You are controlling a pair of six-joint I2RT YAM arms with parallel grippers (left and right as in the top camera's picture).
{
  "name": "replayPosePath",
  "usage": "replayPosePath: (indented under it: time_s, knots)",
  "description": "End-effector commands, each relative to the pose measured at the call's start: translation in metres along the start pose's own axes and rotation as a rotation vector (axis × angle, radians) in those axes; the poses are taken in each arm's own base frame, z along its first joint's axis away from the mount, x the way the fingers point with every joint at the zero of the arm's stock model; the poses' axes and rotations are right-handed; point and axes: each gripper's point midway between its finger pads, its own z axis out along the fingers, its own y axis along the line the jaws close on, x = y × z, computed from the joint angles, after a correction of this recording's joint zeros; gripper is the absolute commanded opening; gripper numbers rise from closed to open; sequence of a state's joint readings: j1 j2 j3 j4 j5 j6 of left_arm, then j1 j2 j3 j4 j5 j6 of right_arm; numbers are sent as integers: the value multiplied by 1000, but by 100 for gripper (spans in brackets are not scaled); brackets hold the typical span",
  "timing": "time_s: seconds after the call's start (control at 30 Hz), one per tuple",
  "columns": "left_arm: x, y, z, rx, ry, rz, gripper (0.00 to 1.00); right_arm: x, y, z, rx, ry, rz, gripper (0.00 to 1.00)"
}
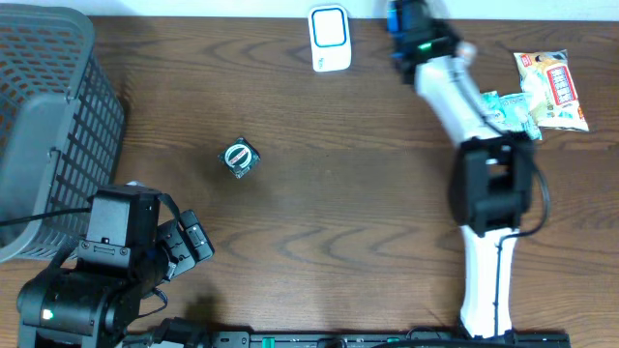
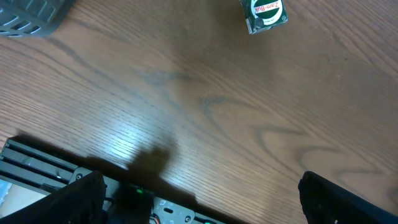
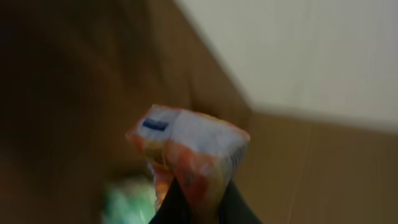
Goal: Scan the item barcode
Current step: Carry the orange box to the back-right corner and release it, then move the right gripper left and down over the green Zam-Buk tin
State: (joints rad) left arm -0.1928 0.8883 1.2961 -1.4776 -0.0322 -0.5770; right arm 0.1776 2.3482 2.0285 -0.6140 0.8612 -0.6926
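Observation:
My right gripper [image 3: 200,208] is shut on the lower edge of a crinkled orange and white packet [image 3: 189,146] with a small blue mark, blurred in the right wrist view. In the overhead view this gripper [image 1: 406,19] is at the table's far edge, just right of the white and blue barcode scanner [image 1: 329,38]. My left gripper [image 1: 190,242] stands open at the near left, nothing between its fingers [image 2: 74,202]. A small green and white Zam-Buk box [image 1: 240,158] lies on the table ahead of it, also in the left wrist view as the box [image 2: 263,14].
A grey mesh basket [image 1: 44,116] fills the far left. At the far right lie an orange snack packet [image 1: 553,89] and a green packet [image 1: 503,104]. A black rail [image 2: 37,165] runs along the table's near edge.

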Motion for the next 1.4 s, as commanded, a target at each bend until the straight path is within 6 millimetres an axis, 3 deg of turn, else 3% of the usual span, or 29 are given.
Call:
replayPosePath:
  time_s: [0.0, 0.07, 0.1, 0.13, 0.17, 0.2, 0.4, 0.53, 0.67, 0.73, 0.87, 1.07, 1.13, 1.27, 1.37]
  knots:
    - [0, 1, 0, -6, -1, -4, 98, 48, -52, 9, 53, 110, 262, 1]
    - [0, 1, 0, -6, -1, -4, 98, 76, -55, 23, 39, 185, 313, 3]
    - [0, 1, 0, -6, -1, -4, 98, 88, -56, 29, 33, 215, 348, 19]
    - [0, 1, 0, -6, -1, -4, 97, 99, -55, 35, 19, 241, 392, 40]
    - [0, 1, 0, -6, -1, -4, 98, 107, -53, 40, -4, 255, 420, 87]
    - [0, 1, 0, -6, -1, -4, 97, 112, -49, 44, -40, 263, 434, 99]
    - [0, 1, 0, -6, -1, -4, 97, 116, -16, 51, -295, 238, 463, 99]
    - [0, 1, 0, -6, -1, -4, 97, 100, 3, 41, -405, 194, 476, 99]
    - [0, 1, 0, -6, -1, -4, 98, 72, 13, 15, -505, 109, 525, 99]
    - [0, 1, 0, -6, -1, -4, 97, 47, 23, -11, -630, 15, 535, 99]
    - [0, 1, 0, -6, -1, -4, 97, -5, 45, -91, -971, -218, 528, 99]
    - [0, 1, 0, -6, -1, -4, 97, -48, 84, -213, -1479, -400, 487, 99]
    - [0, 1, 0, -6, -1, -4, 98, -53, 100, -239, -1552, -418, 438, 99]
    - [0, 1, 0, -6, -1, -4, 98, -74, 128, -273, -1529, -492, 343, 99]
    - [0, 1, 0, -6, -1, -4, 98, -81, 148, -287, -1486, -467, 327, 99]
